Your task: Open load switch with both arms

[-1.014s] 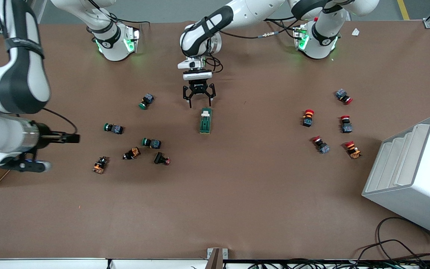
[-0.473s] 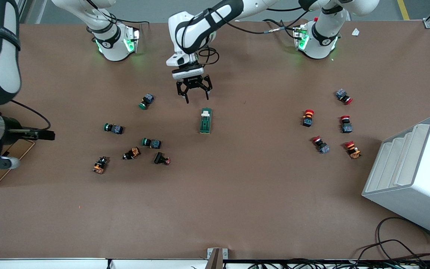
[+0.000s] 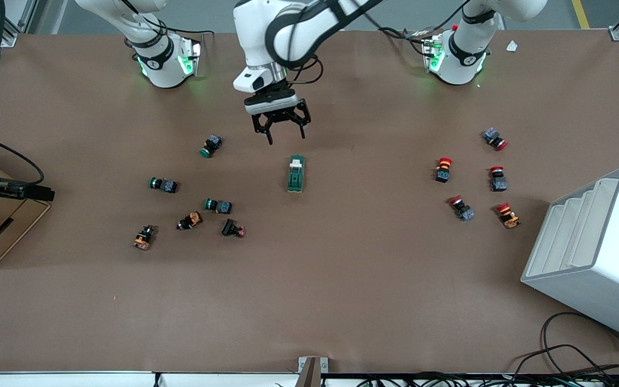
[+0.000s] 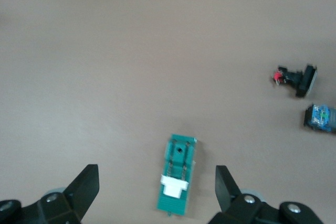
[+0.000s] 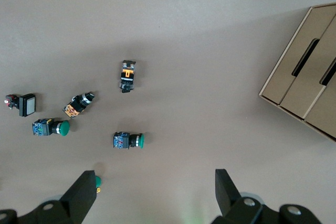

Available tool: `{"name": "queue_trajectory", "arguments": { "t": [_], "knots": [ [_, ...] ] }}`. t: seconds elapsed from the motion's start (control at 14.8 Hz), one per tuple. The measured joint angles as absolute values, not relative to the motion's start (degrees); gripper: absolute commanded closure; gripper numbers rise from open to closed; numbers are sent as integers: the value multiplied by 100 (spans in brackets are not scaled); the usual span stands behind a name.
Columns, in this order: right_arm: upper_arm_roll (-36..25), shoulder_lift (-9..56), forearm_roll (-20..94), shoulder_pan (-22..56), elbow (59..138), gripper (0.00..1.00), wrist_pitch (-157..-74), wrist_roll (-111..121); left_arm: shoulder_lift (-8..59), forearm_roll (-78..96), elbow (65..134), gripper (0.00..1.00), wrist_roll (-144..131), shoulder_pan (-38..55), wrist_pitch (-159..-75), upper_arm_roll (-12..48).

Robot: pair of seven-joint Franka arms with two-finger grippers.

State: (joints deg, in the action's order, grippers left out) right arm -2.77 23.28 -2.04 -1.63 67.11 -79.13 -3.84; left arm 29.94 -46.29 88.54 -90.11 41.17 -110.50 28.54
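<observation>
left claw [image 3: 279, 127] wide, over table near load switch [image 3: 295, 174]; right claw [image 5: 152, 195] wide, waits.

Evenly bright from overhead; soft short shadows on the matte brown table top [image 3: 342, 279]; green glow at the white arm bases [image 3: 167, 67]; left wrist view slightly soft, no glare
</observation>
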Motion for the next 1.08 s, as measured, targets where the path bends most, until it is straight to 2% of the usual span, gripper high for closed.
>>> {"name": "queue_trajectory", "arguments": {
  "t": [0.47,0.74,1.08],
  "knots": [
    [-146,2321,-181,-238,6475,0,-7634,-387,1502,-2460,8764,0,-6185,2244,-10584,2829],
    [-123,2270,-112,-222,6408,0,-7404,-391,1354,-1828,8106,0,-4615,1120,-9610,2821],
    [-141,2015,-56,-245,6440,0,-7173,-391,1042,-588,7828,0,-2584,-504,-9157,2818]
  ]
}}
